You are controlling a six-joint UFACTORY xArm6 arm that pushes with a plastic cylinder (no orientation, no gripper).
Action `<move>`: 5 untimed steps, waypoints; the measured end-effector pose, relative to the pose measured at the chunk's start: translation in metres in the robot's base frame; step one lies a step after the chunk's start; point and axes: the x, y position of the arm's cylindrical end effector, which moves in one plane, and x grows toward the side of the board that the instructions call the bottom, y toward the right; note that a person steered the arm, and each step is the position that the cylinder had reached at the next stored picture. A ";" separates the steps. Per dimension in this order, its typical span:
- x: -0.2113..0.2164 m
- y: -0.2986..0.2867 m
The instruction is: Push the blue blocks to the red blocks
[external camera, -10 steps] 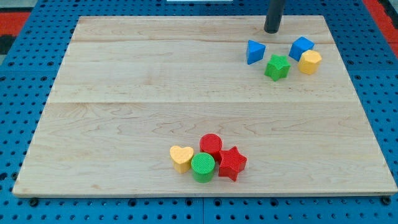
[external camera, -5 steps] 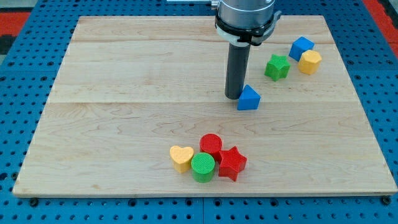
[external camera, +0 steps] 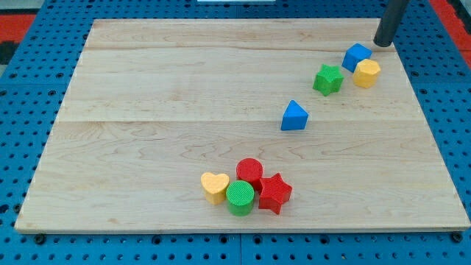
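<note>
Near the bottom edge of the wooden board (external camera: 147, 81), slightly right of its middle, four blocks sit bunched together: a yellow heart (external camera: 214, 187) on the left, a green cylinder (external camera: 240, 197) touching it, a red cylinder (external camera: 249, 171) just behind the green one, and a red star (external camera: 274, 192) on the right of the group. Further up, roughly at mid-board and right of centre, a blue triangular block (external camera: 294, 116) lies alone, well apart from the red pair below it and from the cluster above it. Toward the board's top right corner, a green star (external camera: 328, 79) stands near two touching pieces, a yellow hexagonal block (external camera: 366, 73) and, just behind it, a blue cube (external camera: 357, 55). At the top right corner itself, my tip (external camera: 383, 44) rests on the board just beyond the blue cube, up and to its right, close but not clearly touching it. The arm carries no claw, only the dark rod, which has hold of nothing. Both blue blocks lie well short of the red blocks, the cube farthest from them.
</note>
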 end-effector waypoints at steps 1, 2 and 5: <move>0.002 -0.004; 0.016 -0.032; 0.106 -0.114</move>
